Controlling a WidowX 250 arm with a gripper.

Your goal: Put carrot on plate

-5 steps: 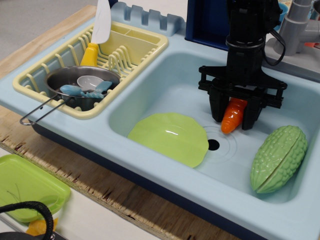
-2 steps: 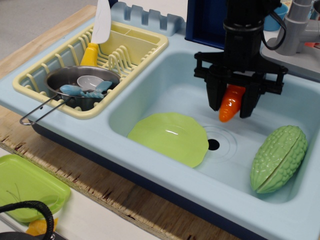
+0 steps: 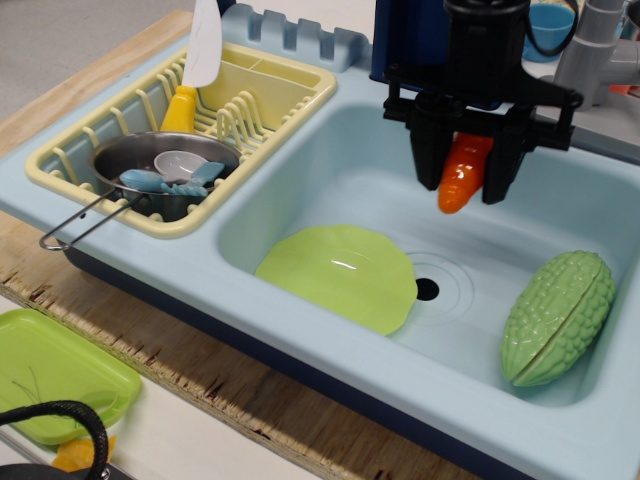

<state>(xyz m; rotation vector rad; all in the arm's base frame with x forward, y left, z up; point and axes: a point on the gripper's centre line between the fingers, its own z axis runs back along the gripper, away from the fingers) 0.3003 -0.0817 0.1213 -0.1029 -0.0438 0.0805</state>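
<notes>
Plate [image 3: 340,277] lay at about seven o'clock from the hand [image 3: 467,180], low on the sink [image 3: 300,205] floor and well below it, just left of the drain [image 3: 427,290]. The hand hung high over the basin, its two black fingers closed on the carrot [image 3: 464,174], which stood nearly upright with its rounded tip down, clear of everything beneath. The carrot was small, glossy orange and tapered. The plate was round, shallow, pale lime green, much wider than the carrot. A bumpy green gourd [image 3: 558,317] sat apart at four o'clock.
</notes>
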